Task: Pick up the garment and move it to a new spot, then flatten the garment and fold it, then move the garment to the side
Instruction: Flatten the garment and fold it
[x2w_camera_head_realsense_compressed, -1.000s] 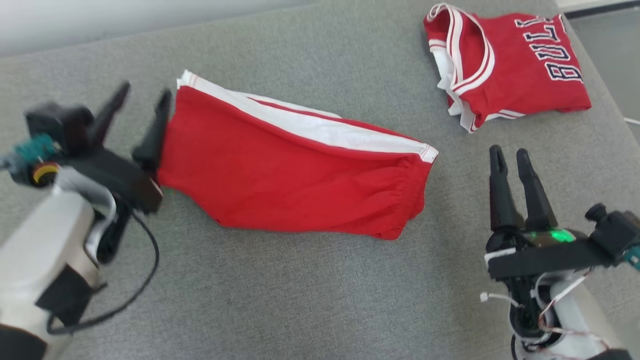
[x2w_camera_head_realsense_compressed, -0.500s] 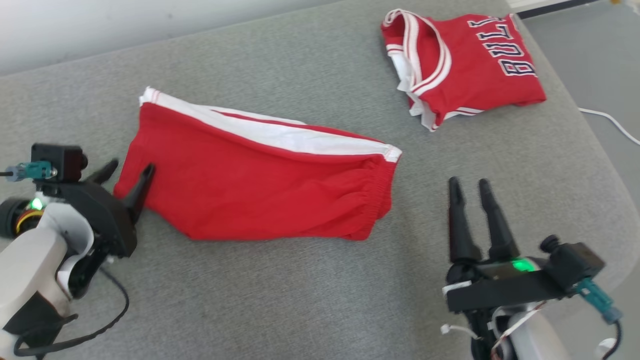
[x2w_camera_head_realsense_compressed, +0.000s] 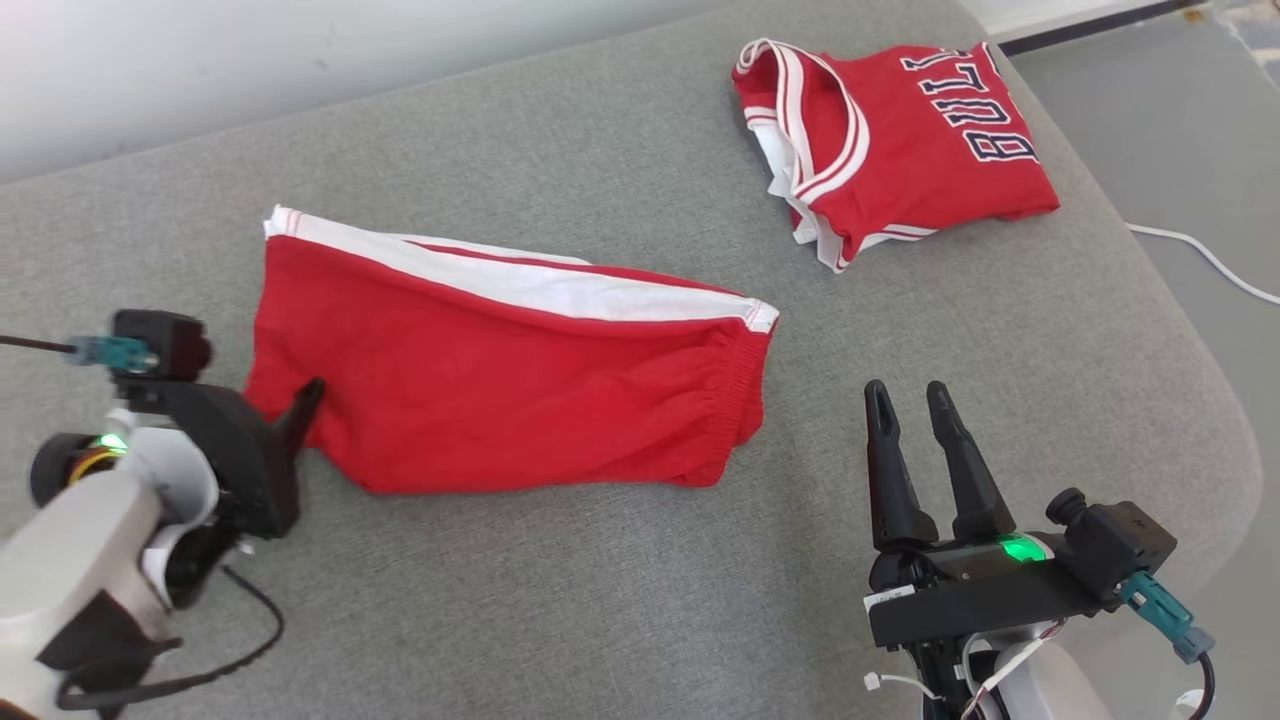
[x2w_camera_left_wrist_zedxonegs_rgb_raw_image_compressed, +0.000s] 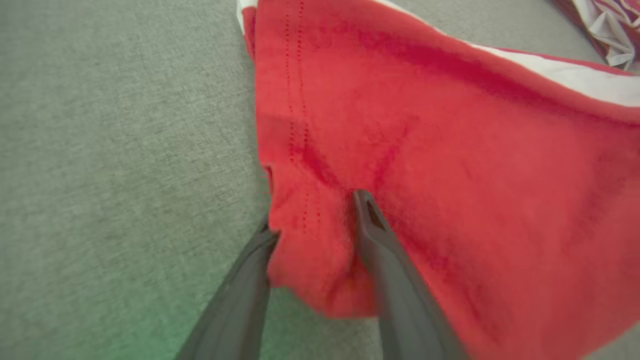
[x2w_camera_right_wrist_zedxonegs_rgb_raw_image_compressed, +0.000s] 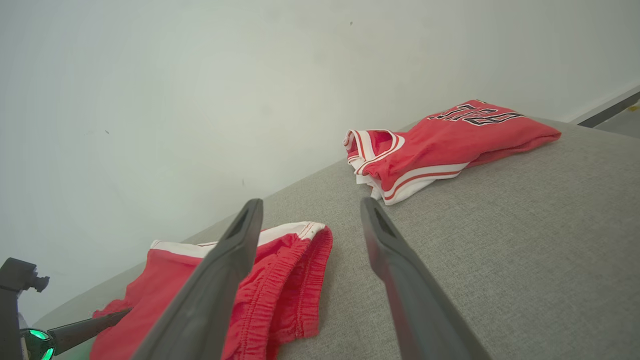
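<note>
Red shorts with white side stripe (x2w_camera_head_realsense_compressed: 500, 400): lying mostly flat on grey fabric cushion (x2w_camera_head_realsense_compressed: 600, 600), left of centre in head view. Stripe along far edge, gathered elastic waistband at right end, leg hem at left end.

Left gripper (x2w_camera_left_wrist_zedxonegs_rgb_raw_image_compressed: 315, 215): jaws at middling gap astride near hem corner, cloth bunched between fingers; cannot tell whether clamped.

Right gripper (x2w_camera_head_realsense_compressed: 907, 392): jaws wide, empty, near waistband end.

Folded red jersey with dark lettering (x2w_camera_head_realsense_compressed: 900, 150): far right, well apart from shorts.
</note>
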